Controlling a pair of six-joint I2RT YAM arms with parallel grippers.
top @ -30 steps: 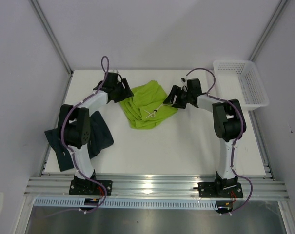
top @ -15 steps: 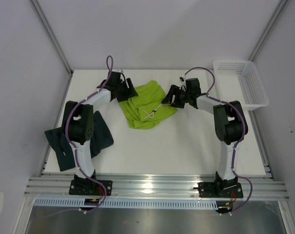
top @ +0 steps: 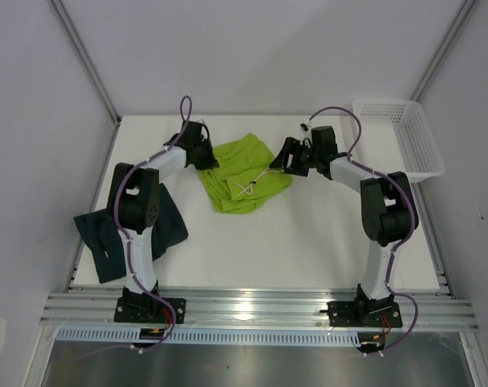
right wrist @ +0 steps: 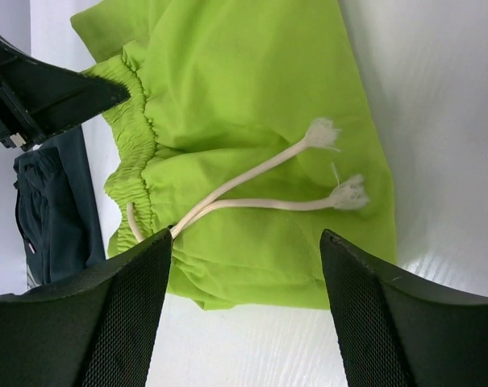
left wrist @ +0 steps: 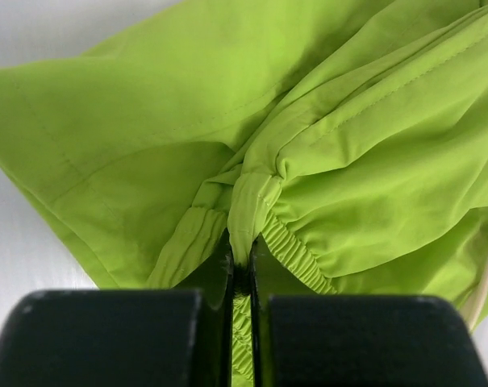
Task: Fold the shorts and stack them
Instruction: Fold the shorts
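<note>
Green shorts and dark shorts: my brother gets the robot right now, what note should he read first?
Left pincer: shut, pinching the green shorts at the elastic waistband on their left side.
Right pincer: open, holding nothing, at the right side of the green shorts by the drawstring.
Green shorts lie crumpled at the far middle of the table. Dark shorts lie bunched at its near left edge, partly under the left arm.
Done: one grip taken.
Left: fold both pairs, then stack them.

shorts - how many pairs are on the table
2. The green shorts lie bunched at the far middle of the table, waistband pinched in the left fingers. The dark shorts lie at the near left edge, partly under the left arm. No others show.
</note>
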